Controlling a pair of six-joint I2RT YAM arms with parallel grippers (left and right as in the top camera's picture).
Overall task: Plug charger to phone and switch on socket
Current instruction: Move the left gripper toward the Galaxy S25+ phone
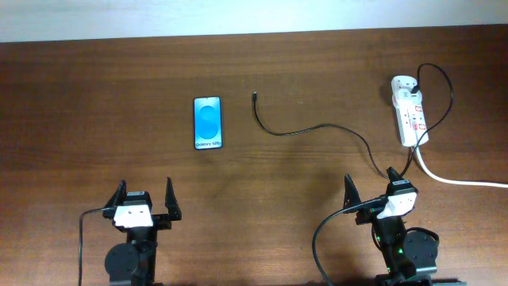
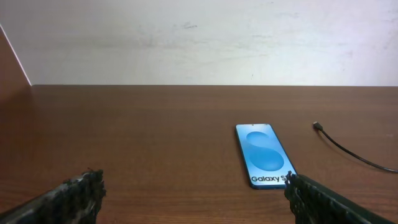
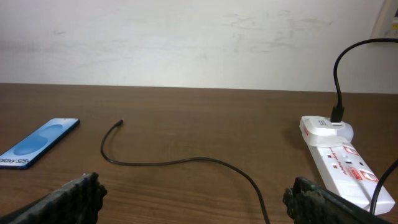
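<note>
The phone (image 1: 208, 123) lies flat on the brown table, blue screen up, its "Galaxy S25" band nearest me; it also shows in the left wrist view (image 2: 263, 154) and the right wrist view (image 3: 38, 142). The charger cable (image 1: 313, 129) runs from its small plug tip (image 1: 254, 95), right of the phone, to a black plug in the far end of the white socket strip (image 1: 409, 111). The tip (image 3: 119, 122) and the strip (image 3: 339, 158) show in the right wrist view. My left gripper (image 1: 144, 199) is open and empty near the front edge. My right gripper (image 1: 370, 184) is open and empty, the cable passing below its fingers.
The strip's thick white cord (image 1: 460, 181) runs off the right edge of the table. A pale wall (image 2: 199, 37) stands behind the table's far edge. The cable loops above the strip (image 1: 440, 79).
</note>
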